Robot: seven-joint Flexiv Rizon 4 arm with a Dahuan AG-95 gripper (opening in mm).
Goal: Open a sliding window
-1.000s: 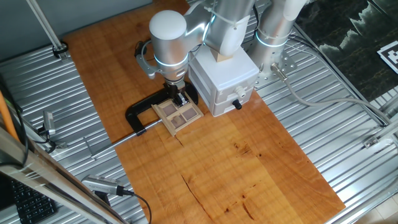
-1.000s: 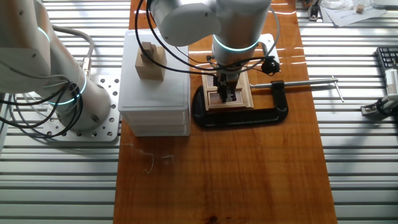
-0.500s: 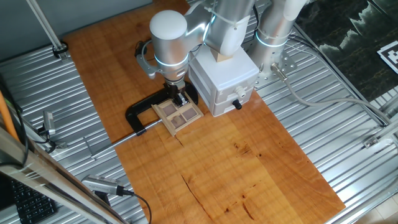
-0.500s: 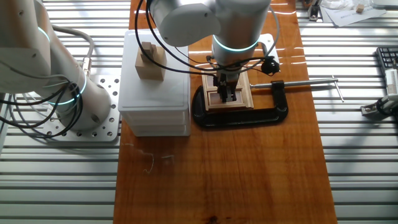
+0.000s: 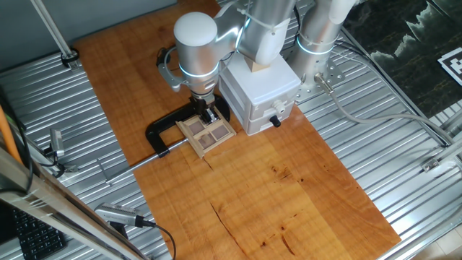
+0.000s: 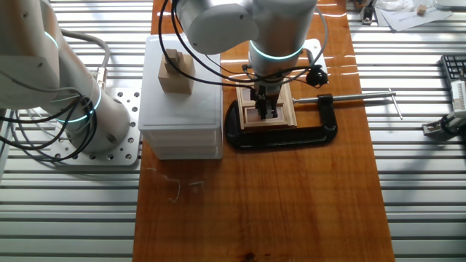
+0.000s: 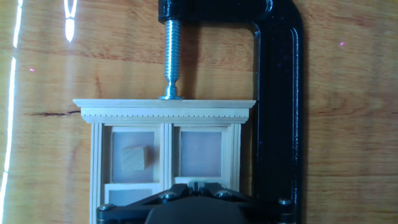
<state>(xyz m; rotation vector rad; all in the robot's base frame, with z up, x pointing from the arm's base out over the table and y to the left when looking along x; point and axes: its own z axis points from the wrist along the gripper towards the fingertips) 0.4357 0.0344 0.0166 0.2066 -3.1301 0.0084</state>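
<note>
One gripper [image 6: 267, 110] rests low on the sliding window [image 5: 208, 132], left of frame centre, clamped by the black C-clamp [image 6: 320, 133]; its jaws are closed, and the next move likely needs a sideways push.

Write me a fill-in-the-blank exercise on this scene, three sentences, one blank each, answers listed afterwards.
1. The sliding window is held on the wooden table by a black ____.
2. In the hand view, a small wooden cube shows in the window's ____ pane.
3. On top of the white box stands a small ____ block.

Missing words: C-clamp; left; wooden. The gripper is down over the window.
</note>
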